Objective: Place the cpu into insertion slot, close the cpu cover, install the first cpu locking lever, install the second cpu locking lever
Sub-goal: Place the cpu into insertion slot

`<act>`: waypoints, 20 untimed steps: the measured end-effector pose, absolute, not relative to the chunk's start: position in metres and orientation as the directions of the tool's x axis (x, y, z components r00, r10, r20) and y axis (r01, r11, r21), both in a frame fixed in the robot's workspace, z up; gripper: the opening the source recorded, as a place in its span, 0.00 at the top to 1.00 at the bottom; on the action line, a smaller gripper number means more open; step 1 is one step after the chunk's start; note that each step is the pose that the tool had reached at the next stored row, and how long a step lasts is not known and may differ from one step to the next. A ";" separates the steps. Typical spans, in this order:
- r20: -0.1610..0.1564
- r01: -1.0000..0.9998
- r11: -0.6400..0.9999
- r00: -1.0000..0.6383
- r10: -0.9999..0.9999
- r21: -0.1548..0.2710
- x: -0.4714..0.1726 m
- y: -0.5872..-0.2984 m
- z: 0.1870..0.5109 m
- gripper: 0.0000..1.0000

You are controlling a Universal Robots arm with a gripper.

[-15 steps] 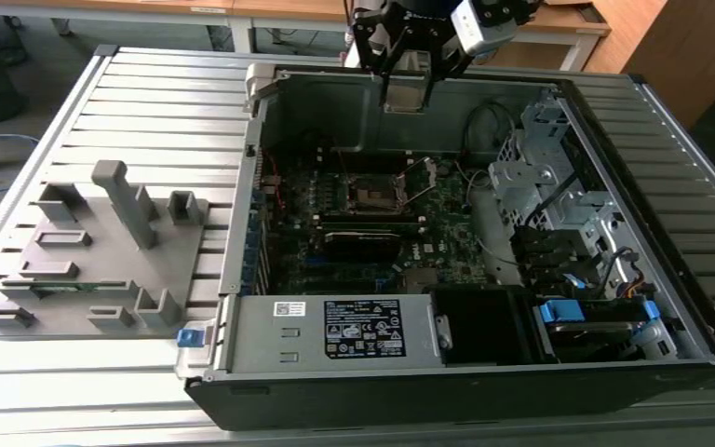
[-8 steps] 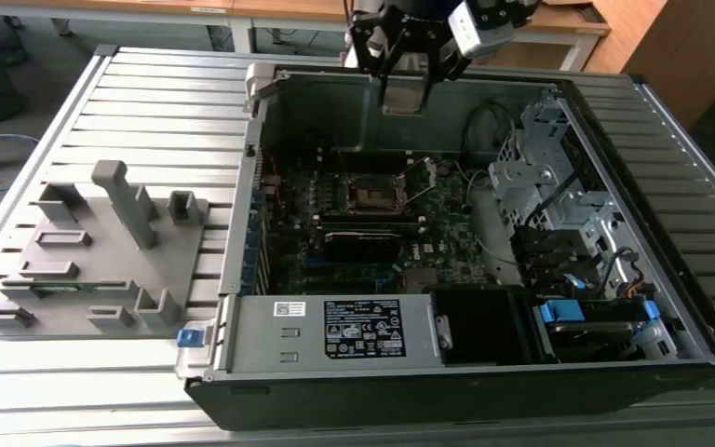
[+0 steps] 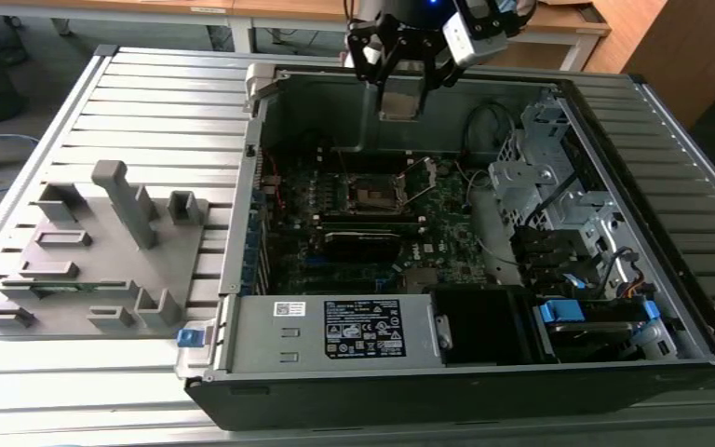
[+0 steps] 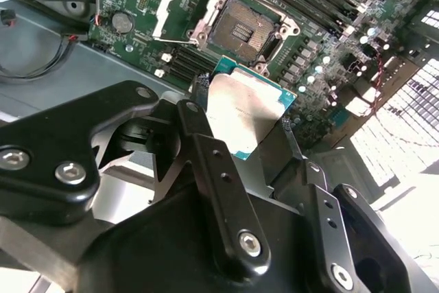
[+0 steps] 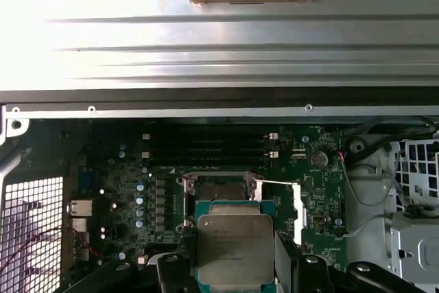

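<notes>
Slatted metal table [image 3: 85, 112] carried an open computer case [image 3: 457, 372]. Gripper [image 3: 402, 93] hung above the case's far wall in the exterior view, clamped on the chip [image 4: 247, 111] by two opposite edges. Socket [image 4: 241, 30] sat bare mid-board, well apart from the chip, cover [image 4: 180, 1] flipped up beside it. Step one in hand, chip not seated. Seating likely needed the chip squared over the socket, lowered flat.

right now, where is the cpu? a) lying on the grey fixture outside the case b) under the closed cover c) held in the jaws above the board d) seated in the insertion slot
c: in the second wrist view the cpu sits clamped between the jaws, apart from the insertion slot, whose dark centre lies bare.
</notes>
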State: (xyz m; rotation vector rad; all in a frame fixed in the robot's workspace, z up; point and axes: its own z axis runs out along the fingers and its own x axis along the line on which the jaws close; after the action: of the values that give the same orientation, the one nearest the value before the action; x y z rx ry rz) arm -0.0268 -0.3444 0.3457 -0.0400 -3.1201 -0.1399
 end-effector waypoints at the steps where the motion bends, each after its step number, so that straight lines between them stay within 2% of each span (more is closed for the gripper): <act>1: 0.019 0.026 0.996 -1.000 0.025 0.089 -0.027 -0.344 0.344 0.46; 20: 0.003 0.025 0.996 -1.000 0.024 0.090 -0.036 -0.344 0.319 0.46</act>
State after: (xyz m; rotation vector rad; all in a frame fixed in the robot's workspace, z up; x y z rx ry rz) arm -0.0358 -0.3444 0.3189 -0.0385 -3.1363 -0.1411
